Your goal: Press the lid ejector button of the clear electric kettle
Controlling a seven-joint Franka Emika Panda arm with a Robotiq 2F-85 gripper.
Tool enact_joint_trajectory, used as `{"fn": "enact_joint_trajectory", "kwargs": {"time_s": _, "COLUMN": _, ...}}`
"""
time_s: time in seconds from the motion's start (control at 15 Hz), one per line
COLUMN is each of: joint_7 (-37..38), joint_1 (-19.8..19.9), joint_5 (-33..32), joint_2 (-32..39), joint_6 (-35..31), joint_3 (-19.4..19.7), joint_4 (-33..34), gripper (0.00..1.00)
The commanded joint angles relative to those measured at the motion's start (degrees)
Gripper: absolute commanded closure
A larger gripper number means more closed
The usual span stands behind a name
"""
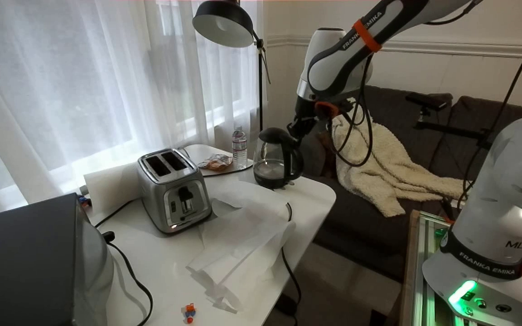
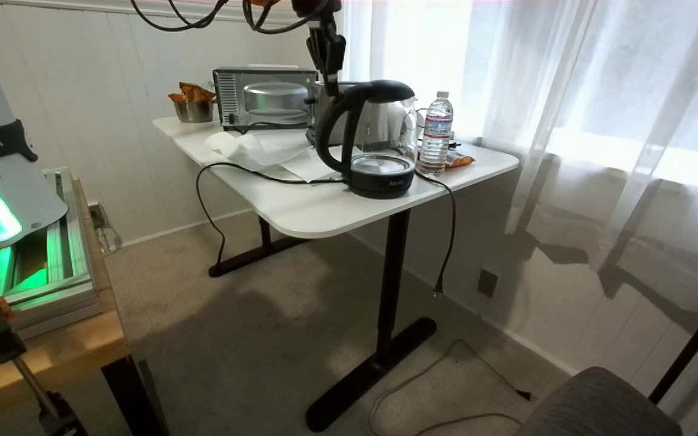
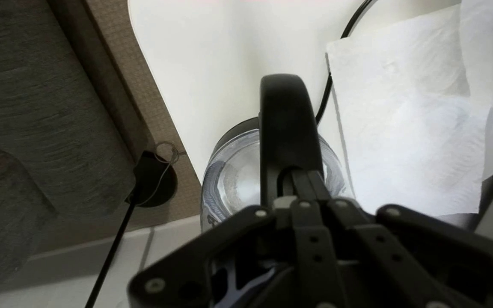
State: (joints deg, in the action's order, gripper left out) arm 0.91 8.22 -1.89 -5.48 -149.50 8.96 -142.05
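Clear electric kettle (image 2: 381, 138) stands upright near one end of the white table (image 2: 300, 219), its handle (image 3: 287, 117) turned toward the robot's base. In the wrist view the table's edge runs just beside the kettle, and bare tabletop opens out past the handle. Across from that edge, white paper (image 3: 405, 132) lies right by the kettle, its border taking up the room there. A water bottle (image 1: 239, 147) stands near, with a narrow gap showing; the toaster (image 1: 175, 190) is well apart, beyond the paper. The gripper (image 3: 309, 179) is at the handle's top, fingers together, gripping nothing; I cannot tell whether they touch it.
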Motion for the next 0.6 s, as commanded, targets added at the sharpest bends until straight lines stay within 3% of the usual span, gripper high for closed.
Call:
{"fn": "enact_joint_trajectory", "kwargs": {"time_s": 0.0, "joint_7": 0.4, "joint_1": 0.0, "joint_5": 0.5, "joint_2": 1.2, "joint_6": -1.5, "joint_3": -0.4, "joint_4": 0.9, "gripper": 0.96}}
{"fn": "enact_joint_trajectory", "kwargs": {"time_s": 0.53, "joint_7": -0.4, "joint_1": 0.0, "joint_5": 1.4, "joint_2": 4.0, "joint_6": -1.6, "joint_3": 0.0, "joint_4": 2.0, "gripper": 0.96}}
